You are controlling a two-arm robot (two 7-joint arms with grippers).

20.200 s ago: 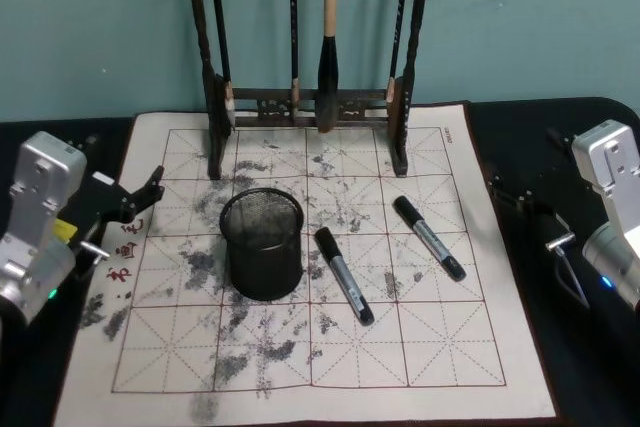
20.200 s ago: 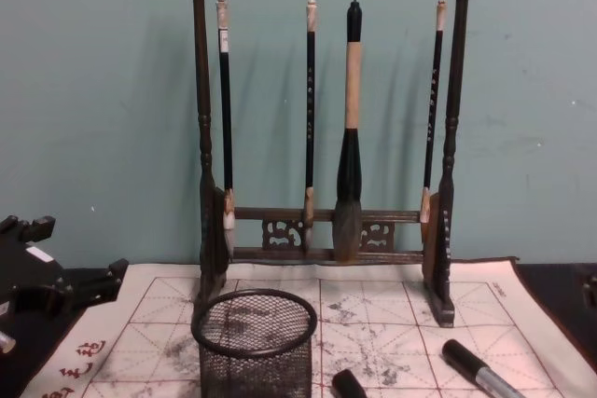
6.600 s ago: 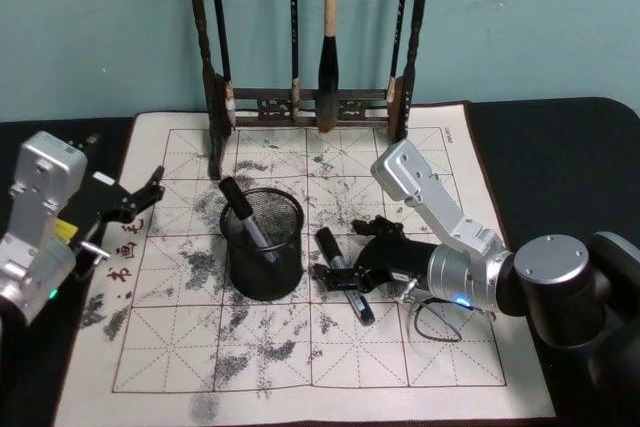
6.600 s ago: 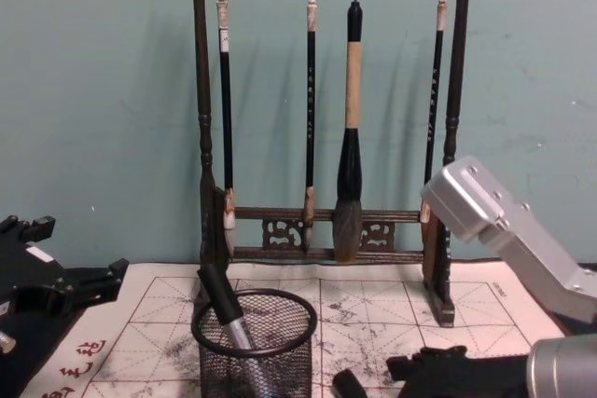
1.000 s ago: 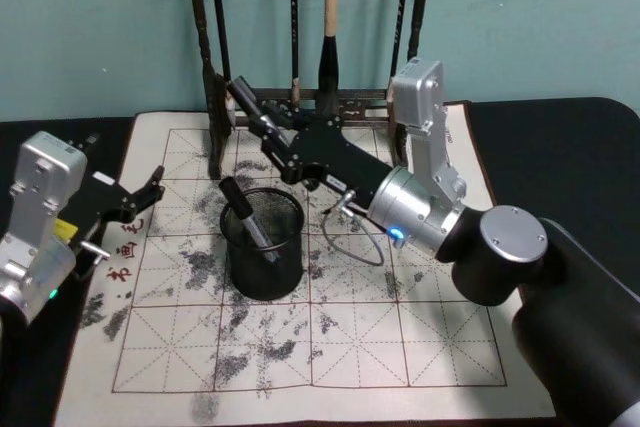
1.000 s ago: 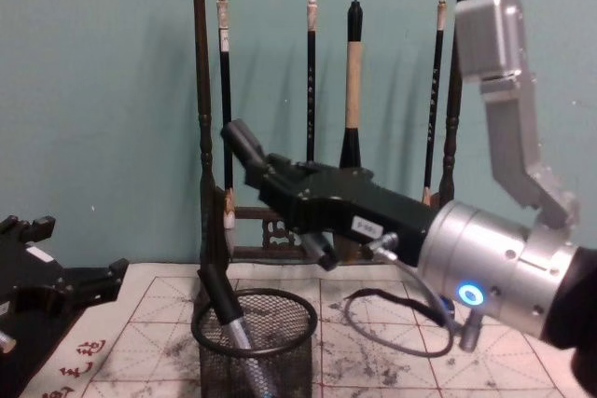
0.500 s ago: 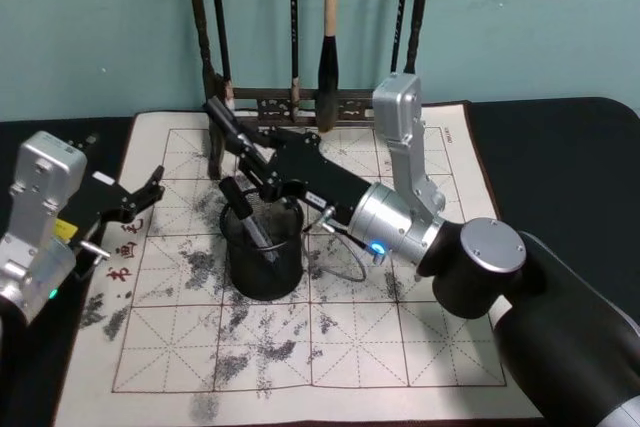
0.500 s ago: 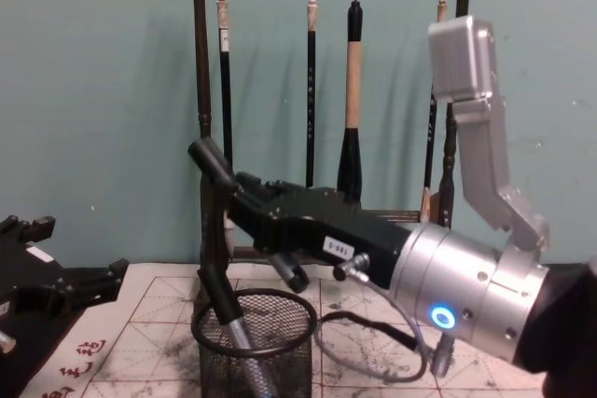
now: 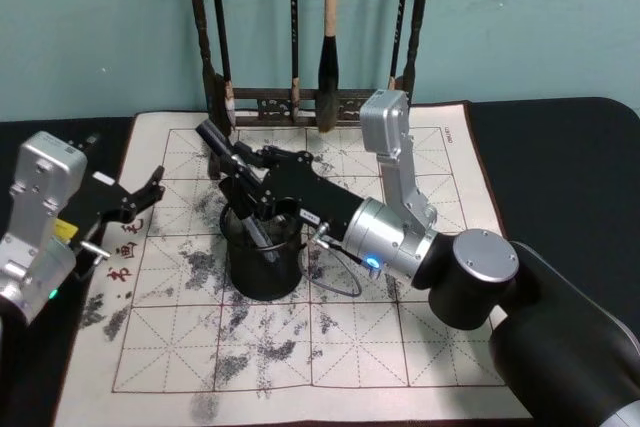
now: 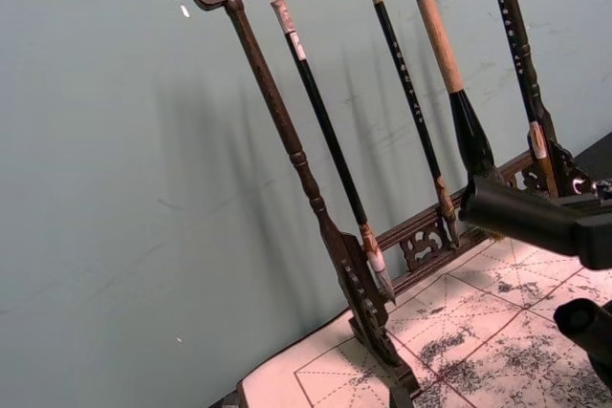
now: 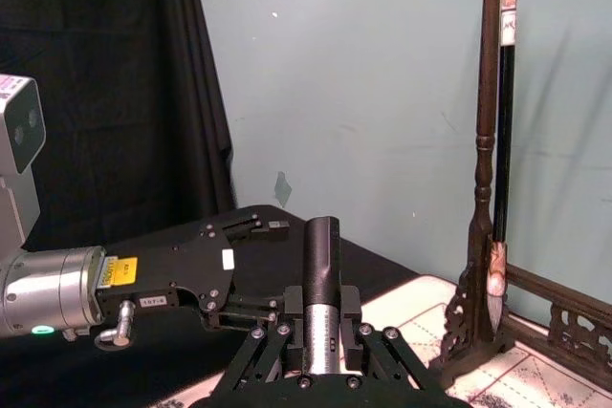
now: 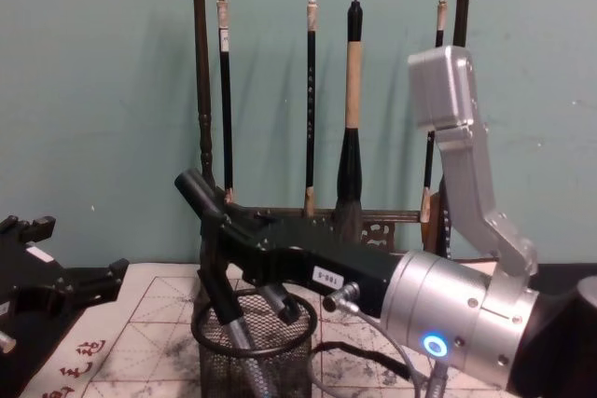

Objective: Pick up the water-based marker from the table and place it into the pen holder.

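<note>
The right hand [image 9: 247, 179] was clenched mid-barrel on a light, stiff, smooth black-capped marker [image 9: 213, 137], held tilted over the black wire-mesh pen holder [image 9: 262, 269] where another marker [image 12: 224, 303] leaned, while the left hand [image 9: 148, 192] rested spread apart at the tabletop's [image 9: 560, 147] edge.

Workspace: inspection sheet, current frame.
Surface: stained grid mat on dark table.
Job's things: holder on mat, one marker leaning inside; second marker tilted over it in the right gripper.
Clutter: brush rack with four hanging brushes at the back.
Grippers: right gripper shut on the marker above the holder; left gripper parked, open, at the mat's left edge.
Cables: thin loop under the right wrist.
Surroundings: teal wall.
</note>
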